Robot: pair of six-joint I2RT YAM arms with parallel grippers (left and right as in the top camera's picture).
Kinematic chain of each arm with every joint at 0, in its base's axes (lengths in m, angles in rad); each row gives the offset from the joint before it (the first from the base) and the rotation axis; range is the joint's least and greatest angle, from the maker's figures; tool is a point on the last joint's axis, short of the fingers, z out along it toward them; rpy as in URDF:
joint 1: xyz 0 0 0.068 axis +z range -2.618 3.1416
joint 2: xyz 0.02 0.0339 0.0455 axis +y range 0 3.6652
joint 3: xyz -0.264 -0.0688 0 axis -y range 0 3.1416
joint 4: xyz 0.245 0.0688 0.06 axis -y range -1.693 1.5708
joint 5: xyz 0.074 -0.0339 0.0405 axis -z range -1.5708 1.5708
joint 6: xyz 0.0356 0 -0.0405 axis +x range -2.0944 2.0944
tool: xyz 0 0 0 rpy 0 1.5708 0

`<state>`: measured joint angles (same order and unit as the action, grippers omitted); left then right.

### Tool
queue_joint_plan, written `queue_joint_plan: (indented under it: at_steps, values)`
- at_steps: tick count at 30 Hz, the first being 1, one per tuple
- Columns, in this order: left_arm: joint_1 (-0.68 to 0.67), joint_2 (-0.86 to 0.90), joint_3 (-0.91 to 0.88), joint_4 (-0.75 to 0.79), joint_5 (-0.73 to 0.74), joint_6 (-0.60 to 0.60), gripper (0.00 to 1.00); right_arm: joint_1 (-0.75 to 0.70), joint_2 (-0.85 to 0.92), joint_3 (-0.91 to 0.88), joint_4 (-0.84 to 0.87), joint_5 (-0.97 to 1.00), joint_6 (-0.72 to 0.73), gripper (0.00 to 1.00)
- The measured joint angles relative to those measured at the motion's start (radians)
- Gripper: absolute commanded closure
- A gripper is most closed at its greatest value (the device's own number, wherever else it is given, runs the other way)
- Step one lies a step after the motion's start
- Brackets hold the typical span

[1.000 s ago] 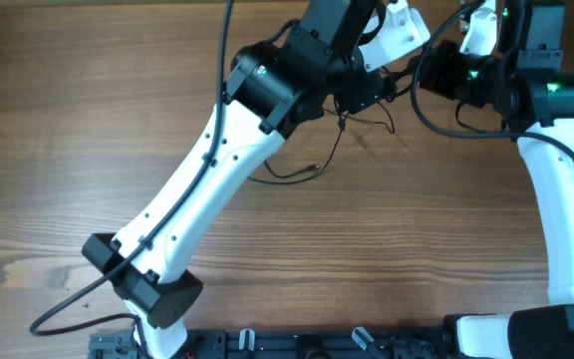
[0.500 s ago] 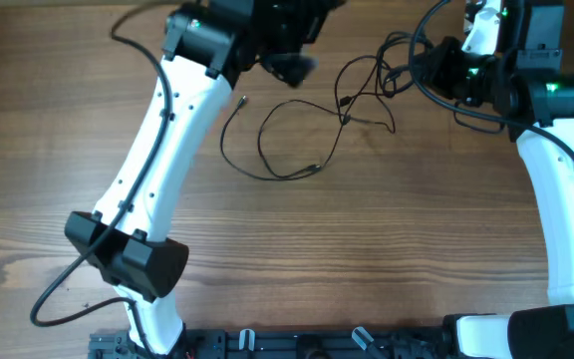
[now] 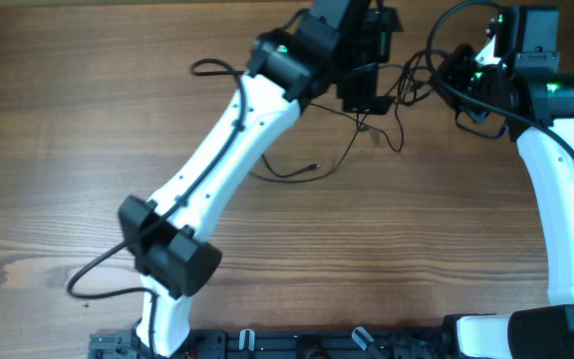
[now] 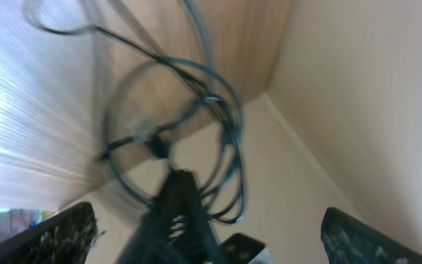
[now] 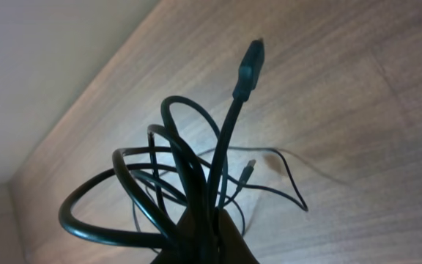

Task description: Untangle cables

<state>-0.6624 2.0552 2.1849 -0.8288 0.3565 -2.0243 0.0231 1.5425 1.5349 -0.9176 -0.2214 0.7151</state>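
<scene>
A tangle of thick black cable loops (image 5: pixel 160 183) stands up out of my right gripper (image 5: pixel 209 233), which is shut on it; one plug end (image 5: pixel 249 66) sticks up. In the overhead view the right gripper (image 3: pixel 444 76) holds this bundle (image 3: pixel 419 80) above the table's far edge. A thin black cable (image 3: pixel 312 170) trails from the bundle across the wood; its small plug (image 5: pixel 249 170) lies on the table. My left gripper (image 3: pixel 367 92) is next to the bundle. In the blurred left wrist view its fingers (image 4: pixel 207 224) are wide open, with the cable loops (image 4: pixel 174 117) ahead of them.
The wooden table (image 3: pixel 88 120) ends at a pale wall (image 5: pixel 42 66) just behind the bundle. The left arm's own supply cable (image 3: pixel 207 68) loops above the table at the upper left. The arm bases stand along the near edge (image 3: pixel 297 344).
My left arm swung out to the left half a second ago and has swung back right to the bundle. The thin cable's loop on the table has shifted. The right gripper has turned and moved a little right and down.
</scene>
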Motion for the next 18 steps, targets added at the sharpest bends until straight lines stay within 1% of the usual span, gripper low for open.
queue_joint_plan:
  at_steps: [2, 3, 11, 15, 18]
  values:
    - [-0.014, 0.038, 0.0, 0.06, 0.0, 0.0, 0.07, 0.0, 0.0, 0.0, -0.016, 0.009, -0.001, 0.96]
    - [-0.016, 0.047, 0.0, 0.064, 0.001, 0.0, 0.08, 0.0, 0.0, 0.0, -0.022, 0.014, -0.002, 0.96]
    - [-0.016, 0.053, 0.0, 0.071, 0.001, 0.0, 0.08, 0.0, 0.0, 0.0, -0.026, 0.024, -0.013, 0.96]
    - [-0.014, 0.053, 0.0, 0.14, 0.025, 0.0, 0.07, 0.0, 0.0, 0.0, -0.048, 0.048, -0.02, 0.96]
    - [-0.014, 0.053, 0.0, 0.156, 0.036, 0.0, 0.07, 0.0, 0.0, 0.0, -0.062, 0.072, -0.021, 0.96]
